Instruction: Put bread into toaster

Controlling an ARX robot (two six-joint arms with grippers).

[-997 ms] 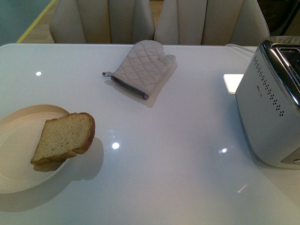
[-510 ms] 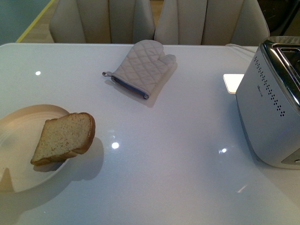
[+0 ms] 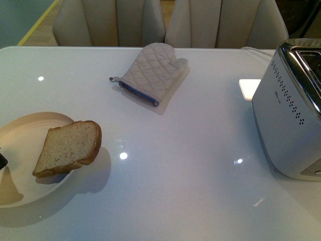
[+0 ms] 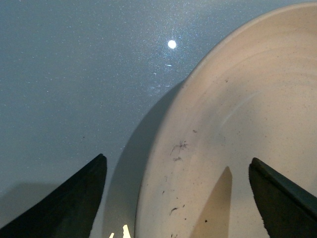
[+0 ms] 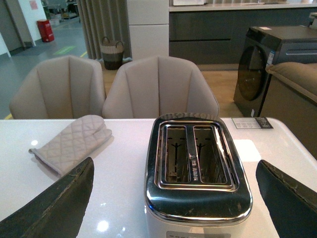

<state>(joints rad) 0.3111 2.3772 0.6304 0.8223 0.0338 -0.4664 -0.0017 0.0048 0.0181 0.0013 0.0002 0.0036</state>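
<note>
— Left gripper (image 4: 177,158), status? The front view shows only a dark sliver of it at the picture's left edge.

— Released. In the left wrist view its jaws are spread wide with the plate's rim between them. One side hangs over the grey table (image 4: 74,74), the other over the cream plate (image 4: 237,99). A few dark crumbs lie on the plate's face.

— Bread?

— One slice (image 3: 67,146), tan crumb and brown crust, sits on the right part of the plate (image 3: 20,130). It is propped on the rim, with the crust end tilted up and jutting past the edge over the table (image 3: 190,165). No gripper touches it.

— Toaster?

— Far right of the table (image 3: 286,125), well apart from the bread, upright. The right wrist view looks down on it (image 5: 195,198): chrome top, two slots side by side, wire guides visible inside.

— Right gripper (image 5: 173,162)?

— Also released, jaws far apart and holding nothing. It hangs near the toaster.

— Anything else?

— A quilted oven mitt (image 3: 153,73) lies flat toward the table's far edge, between plate and toaster. Two beige chairs (image 3: 110,22) stand behind it.
</note>
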